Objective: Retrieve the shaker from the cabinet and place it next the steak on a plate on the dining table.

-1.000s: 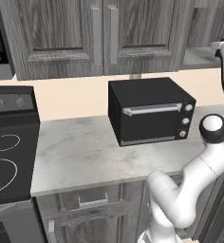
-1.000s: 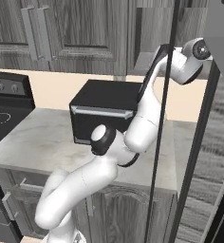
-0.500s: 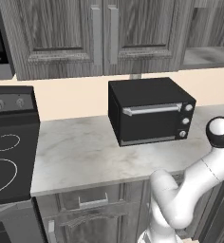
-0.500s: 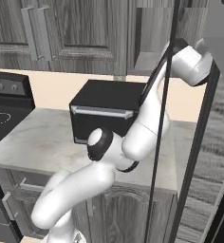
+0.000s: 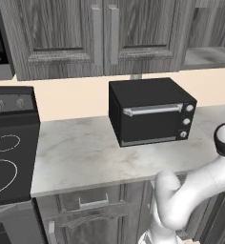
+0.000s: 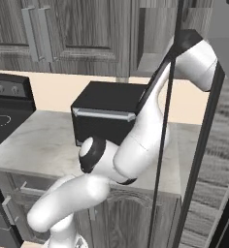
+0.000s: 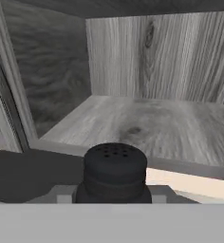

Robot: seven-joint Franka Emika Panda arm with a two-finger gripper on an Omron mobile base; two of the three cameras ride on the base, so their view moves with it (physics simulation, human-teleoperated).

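shaker (image 7: 115, 173) right at the bottom of the hand view, perforated black cap up, sitting between where the fingertips would rise, just in front of the open cabinet (image 7: 147, 118) shelf. looks held, outside the compartment, but fingertips hidden behind it, so cannot tell if gripper is clamped or slack. probably light, rigid, smooth dark plastic or metal, so likely slippery; best gripped on the wider body below the narrower cap, kept upright so nothing spills through the holes. not fragile-looking, though small enough to twist out of a loose pinch.

shelf inside: bare grey wood grain, flat, side wall at left, back panel behind. open door edge (image 6: 204, 126) standing beside the upper arm in right base view, tight clearance for pulling back. below: marble-look counter (image 5: 86, 152) with black toaster oven (image 5: 150, 110), black stove top (image 5: 9, 157) at left. closed wall cabinet doors (image 5: 86, 33) with bar handles above.
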